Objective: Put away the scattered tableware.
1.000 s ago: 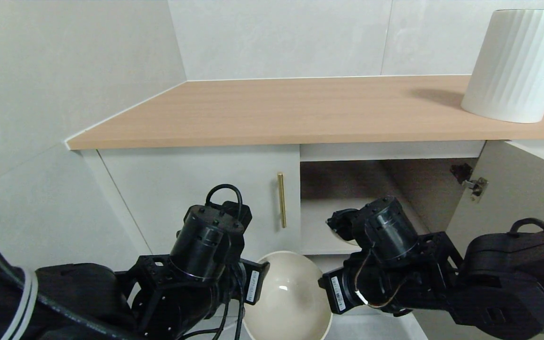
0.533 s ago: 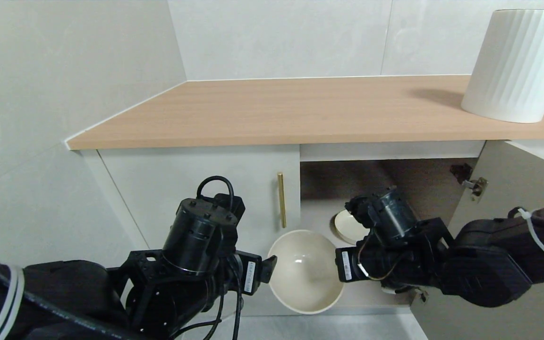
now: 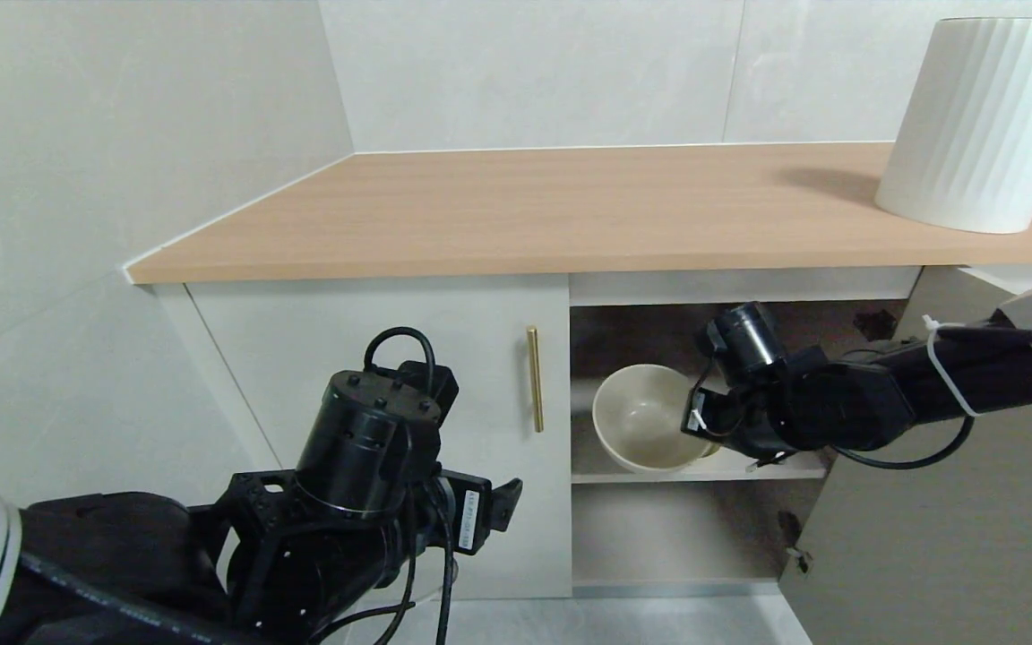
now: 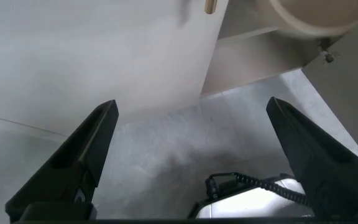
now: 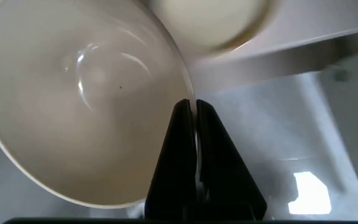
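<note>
Cupboard shelf (image 3: 776, 468) awaited the bowl (image 3: 646, 428), probably slick and breakable; right hand (image 5: 196, 121) pinched its 3 o'clock rim, left hand (image 4: 188, 109) gaped empty.

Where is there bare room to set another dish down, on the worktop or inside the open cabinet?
The worktop is bare from the wall corner to the white ribbed container. The cabinet floor under the shelf looks bare too. The shelf is crowded: the right gripper holds the bowl over it, near a small plate.
</note>
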